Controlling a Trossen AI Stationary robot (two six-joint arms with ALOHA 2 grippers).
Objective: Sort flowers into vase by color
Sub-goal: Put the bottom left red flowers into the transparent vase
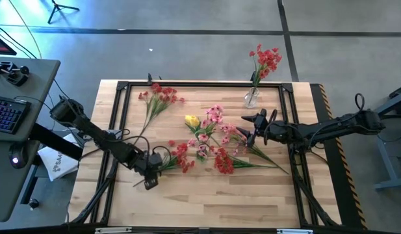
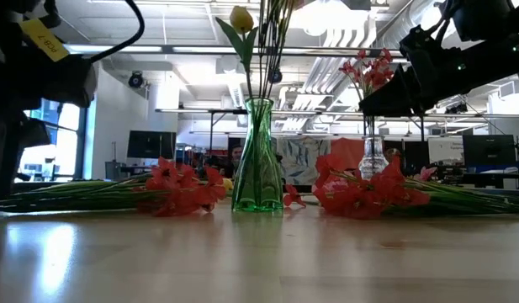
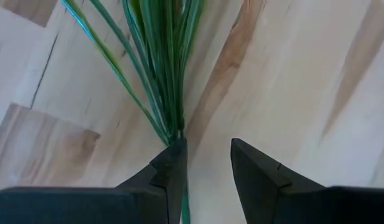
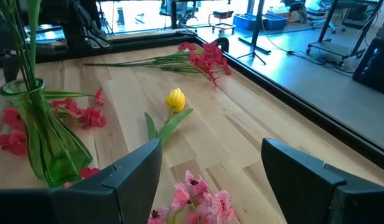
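Observation:
A green glass vase (image 2: 257, 160) stands mid-table with a yellow tulip (image 2: 240, 17) and stems in it. A clear vase (image 1: 251, 97) at the far edge holds red blooms. Red flowers (image 1: 179, 158), pink flowers (image 1: 213, 117) and a yellow one (image 4: 175, 99) lie flat on the wood. My left gripper (image 3: 207, 146) is open, low over the cut end of a red bunch's green stems (image 3: 160, 62). My right gripper (image 4: 210, 149) is open, above the table right of the pink flowers, with a pink bloom (image 4: 192, 193) below it. It holds nothing. My left gripper comes from above, pointing down, at the bunched stem ends (image 3: 177, 134). These meet the tip of one finger (image 3: 170, 165), and a thin stem (image 3: 185, 205) runs on along that finger's inner side. Whether it touches them I cannot tell. The stems lie flat on the table.
A black frame (image 1: 122, 88) borders the wooden table. Another red bunch (image 1: 158, 97) lies near the far left corner. Red blooms with long stems (image 1: 252, 159) lie near the middle right. Bare wood (image 1: 206, 201) stretches along the near edge. A desk with a keyboard (image 1: 8, 110) stands at the left.

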